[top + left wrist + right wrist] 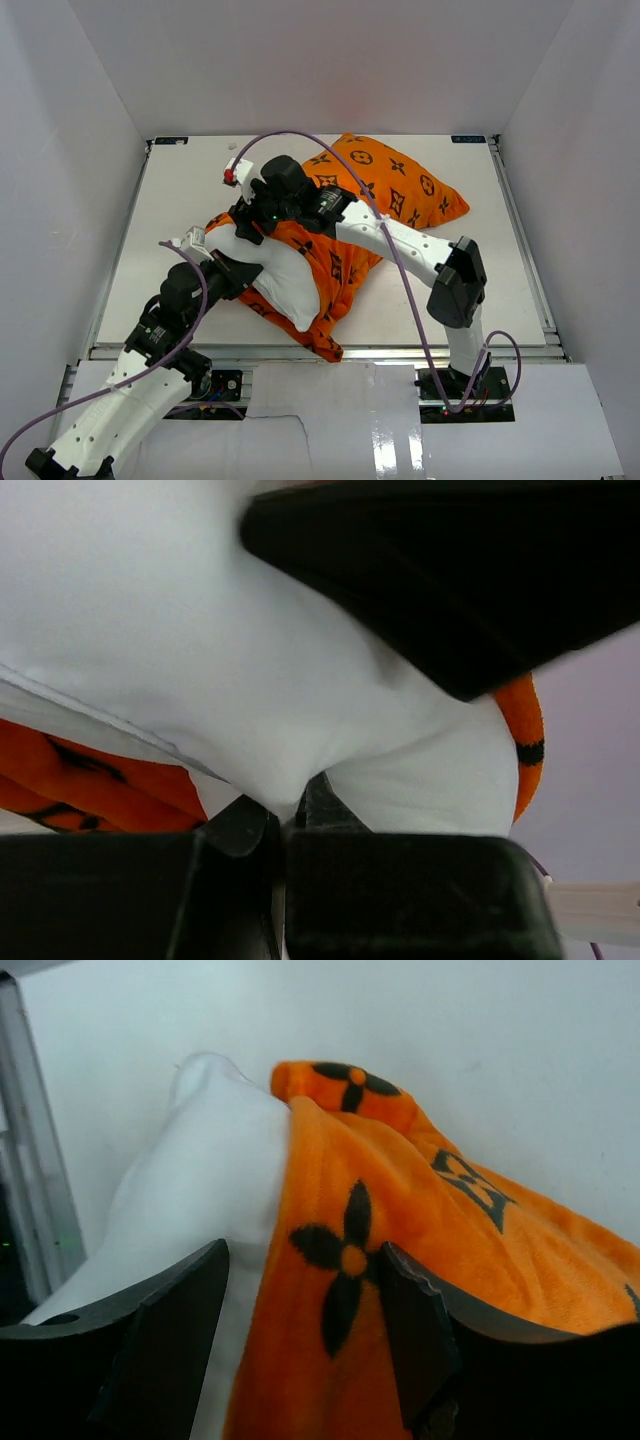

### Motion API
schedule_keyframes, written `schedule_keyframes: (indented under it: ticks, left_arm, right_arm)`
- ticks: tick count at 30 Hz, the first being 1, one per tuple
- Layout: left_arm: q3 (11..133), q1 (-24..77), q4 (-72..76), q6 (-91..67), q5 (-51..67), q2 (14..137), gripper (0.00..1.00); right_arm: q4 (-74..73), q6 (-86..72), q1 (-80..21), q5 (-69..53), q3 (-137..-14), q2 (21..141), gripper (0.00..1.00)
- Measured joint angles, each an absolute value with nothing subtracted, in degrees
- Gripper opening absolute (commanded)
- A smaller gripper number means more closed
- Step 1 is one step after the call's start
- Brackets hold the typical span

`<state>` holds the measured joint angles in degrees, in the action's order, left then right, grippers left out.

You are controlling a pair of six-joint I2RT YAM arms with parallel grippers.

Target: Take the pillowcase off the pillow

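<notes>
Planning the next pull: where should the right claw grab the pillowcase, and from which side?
Probably the open edge of the pillowcase, where it bunches against the bared pillow. Come from above; the open right claw straddles that raised fold.

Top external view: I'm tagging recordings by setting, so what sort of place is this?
Probably a lab test booth, not a home: plain white walls enclose a white table with left arm and right arm bolted at its near edge.
</notes>
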<state>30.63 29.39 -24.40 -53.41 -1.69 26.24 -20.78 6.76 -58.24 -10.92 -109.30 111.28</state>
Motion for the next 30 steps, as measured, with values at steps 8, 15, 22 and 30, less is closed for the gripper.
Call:
schedule_keyframes:
  ticks: [8,15,22,30]
  left_arm:
    - [30.11,29.32,-26.09,-53.17,-2.24,26.37,0.0]
    - [30.11,29.21,-26.33,-52.97,-3.29,24.45,0.0]
    - [30.57,29.15,-29.69,-52.99,-3.68,20.25,0.0]
    - [32.93,29.15,-30.26,-53.01,-3.84,18.15,0.0]
  right_arm:
    - [-20.51,8.16,-59.09,-1.78,-109.93,116.77,0.43]
    - [-19.03,7.31,-59.33,6.09,-112.75,119.35,0.12]
    - [-17.96,3.25,-53.19,8.47,-114.54,121.36,0.08]
    - [-18.11,-1.06,-42.33,1.34,-114.61,121.36,0.08]
